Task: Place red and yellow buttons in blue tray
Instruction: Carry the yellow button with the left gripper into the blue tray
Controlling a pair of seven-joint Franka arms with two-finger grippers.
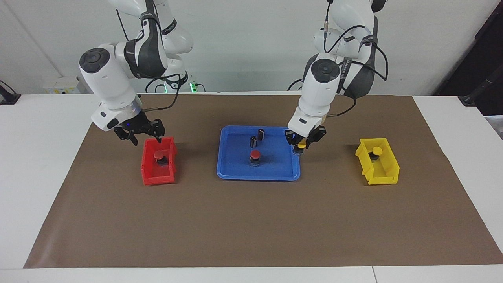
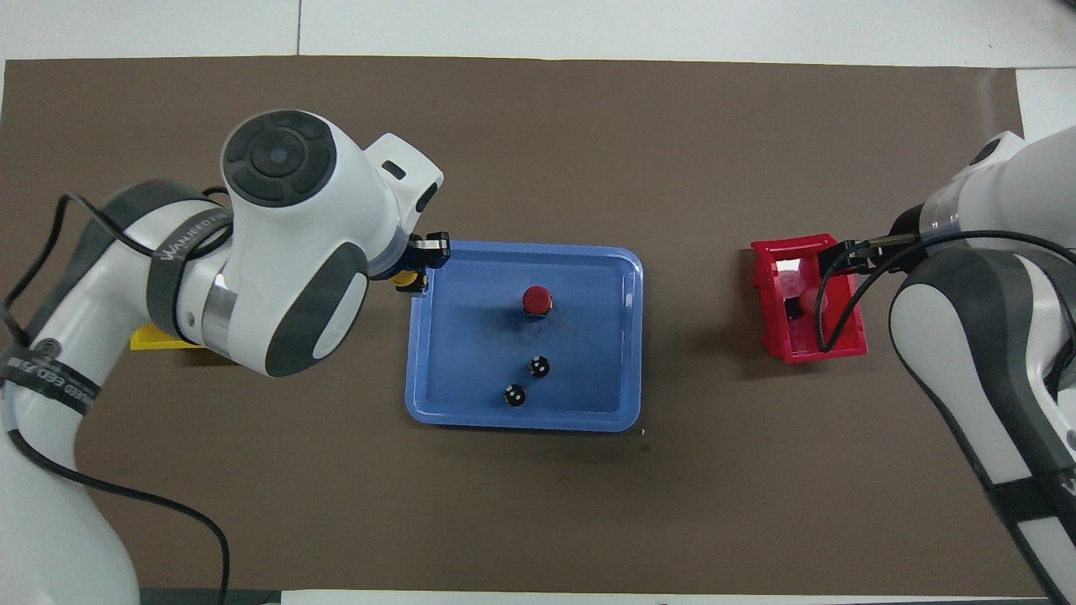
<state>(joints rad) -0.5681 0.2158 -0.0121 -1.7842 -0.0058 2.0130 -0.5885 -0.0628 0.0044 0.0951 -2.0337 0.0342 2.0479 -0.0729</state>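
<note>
Where left hand [image 1: 301,146] grips: yellow button [image 1: 301,145], round mushroom cap.

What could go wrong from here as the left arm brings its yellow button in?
The left gripper holds the yellow button right over the blue tray rim; released here, it might tip out onto the table. The right gripper hangs close above the red bin and could nudge its wall when descending.
</note>
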